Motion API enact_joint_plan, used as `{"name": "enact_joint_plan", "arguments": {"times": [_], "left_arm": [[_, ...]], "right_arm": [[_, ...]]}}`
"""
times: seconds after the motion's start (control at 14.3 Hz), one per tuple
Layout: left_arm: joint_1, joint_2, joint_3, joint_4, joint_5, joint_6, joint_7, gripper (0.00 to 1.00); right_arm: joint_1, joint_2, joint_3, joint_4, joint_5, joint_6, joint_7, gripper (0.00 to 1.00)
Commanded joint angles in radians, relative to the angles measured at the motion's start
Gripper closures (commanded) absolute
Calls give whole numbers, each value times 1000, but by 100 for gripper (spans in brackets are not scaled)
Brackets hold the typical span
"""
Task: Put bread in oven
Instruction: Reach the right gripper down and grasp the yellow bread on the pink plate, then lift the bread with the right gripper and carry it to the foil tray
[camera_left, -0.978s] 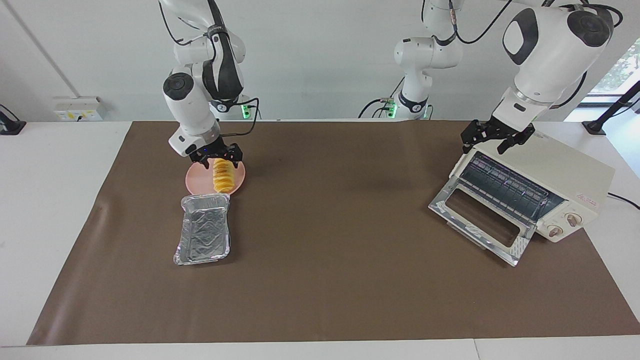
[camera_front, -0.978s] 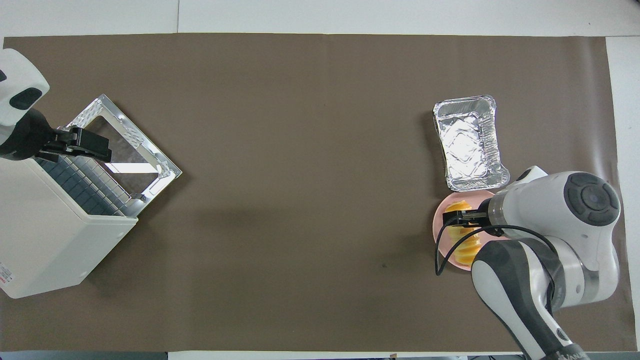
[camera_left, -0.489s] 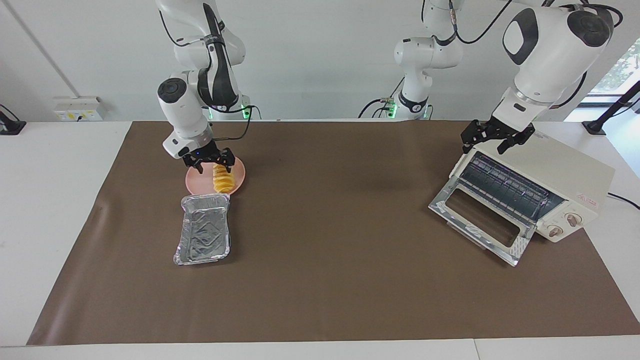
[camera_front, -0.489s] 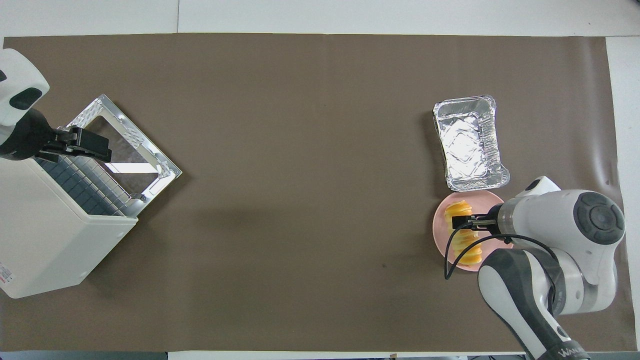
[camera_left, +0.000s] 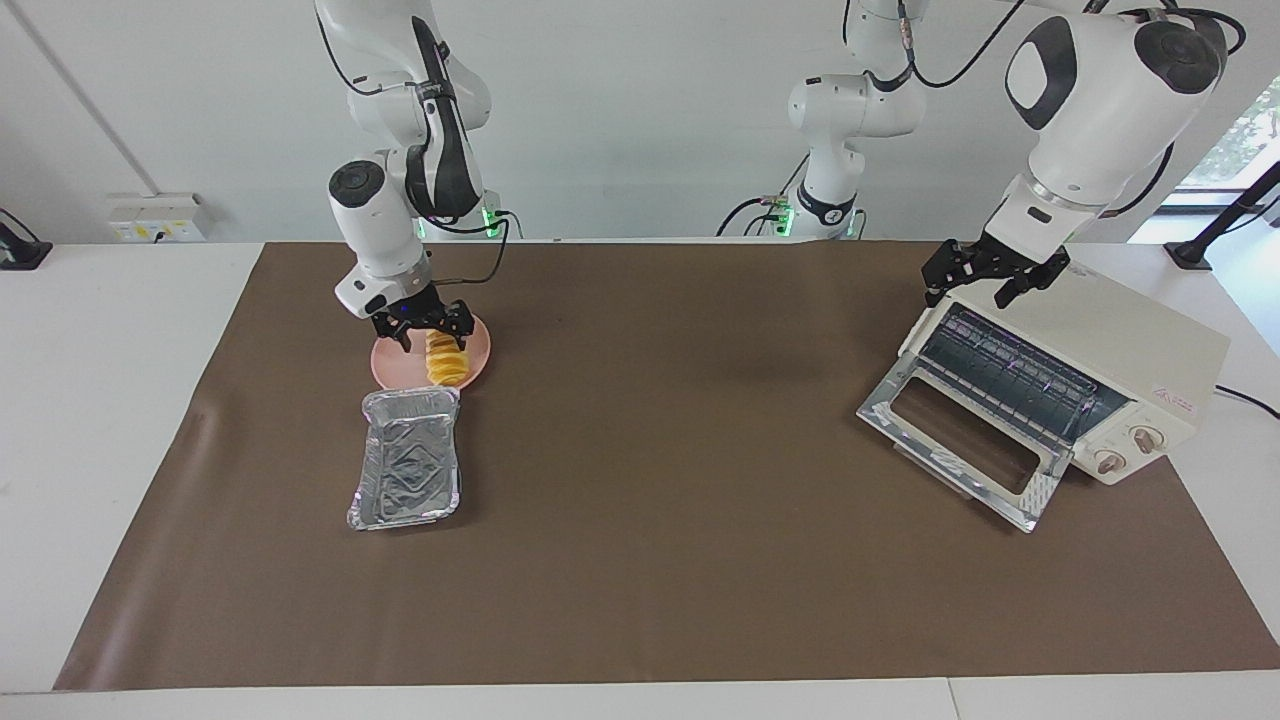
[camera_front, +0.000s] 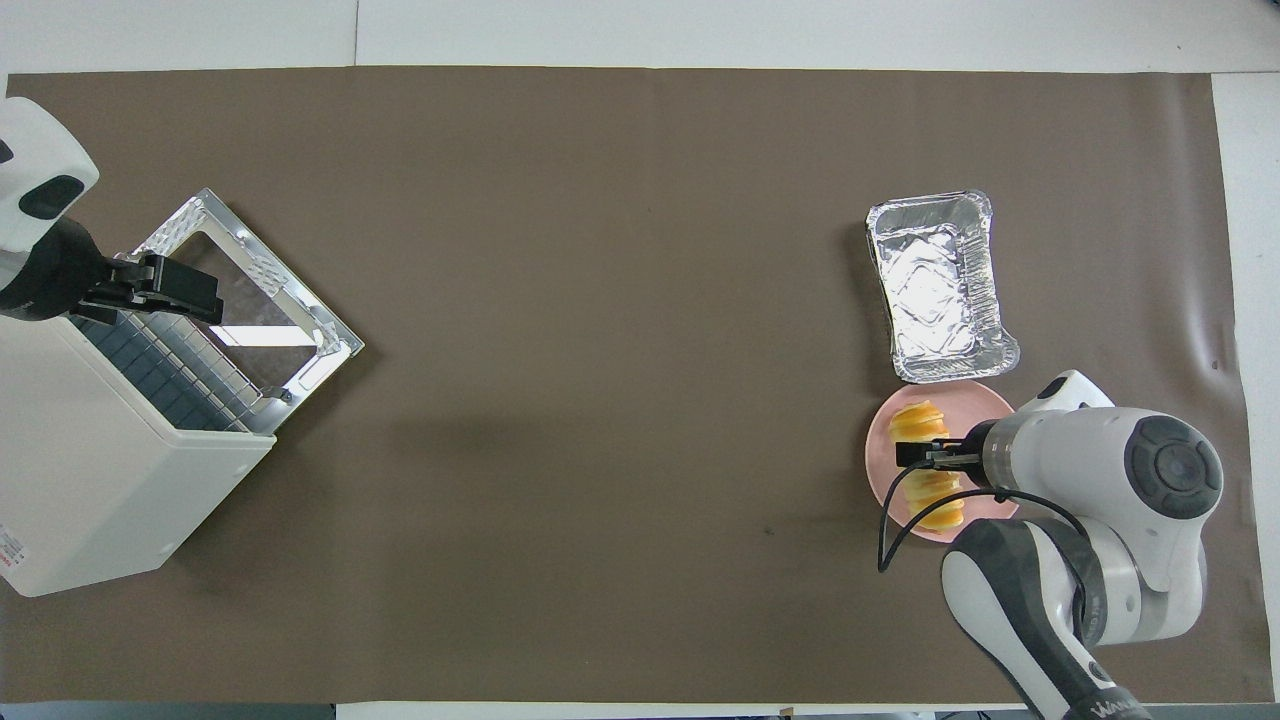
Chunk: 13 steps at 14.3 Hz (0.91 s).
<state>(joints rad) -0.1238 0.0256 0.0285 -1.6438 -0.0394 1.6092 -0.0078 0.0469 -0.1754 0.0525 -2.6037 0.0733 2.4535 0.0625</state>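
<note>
Foil tray (camera_left: 406, 471) touches plate (camera_left: 392, 366) holding bread (camera_left: 445, 366).

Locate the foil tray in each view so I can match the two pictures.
Facing view: the foil tray sits at the view's left, just below the pink plate, so farther from the robots than it.
Overhead view: the foil tray sits at the view's right, just above the pink plate.
Shared landmark: the pink plate, which holds the bread and lies next to the tray's short end in both views.
</note>
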Motion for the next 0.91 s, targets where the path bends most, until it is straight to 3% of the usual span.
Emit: {"name": "enact_joint_plan", "arguments": {"times": [0.0, 0.28, 0.35, 0.42, 0.63, 0.7, 0.84], "left_arm": [[1, -18, 2, -8, -11, 3, -11, 0], [1, -18, 2, -8, -11, 3, -11, 0], [1, -18, 2, -8, -11, 3, -11, 0], [1, -18, 2, -8, -11, 3, -9, 0], [1, -18, 2, -8, -11, 3, -11, 0], [1, -18, 2, -8, -11, 3, -11, 0], [1, -18, 2, -8, -10, 3, -11, 0]], "right_arm": [[22, -13, 3, -30, 26, 22, -27, 0], [30, -10, 4, -55, 37, 57, -27, 0], [33, -10, 4, -59, 37, 61, -26, 8], [33, -10, 4, -59, 37, 61, -26, 23], [34, -12, 4, -58, 37, 48, -27, 92], [34, -12, 3, -55, 37, 35, -26, 100], [34, -19, 4, -33, 37, -22, -23, 100]]}}
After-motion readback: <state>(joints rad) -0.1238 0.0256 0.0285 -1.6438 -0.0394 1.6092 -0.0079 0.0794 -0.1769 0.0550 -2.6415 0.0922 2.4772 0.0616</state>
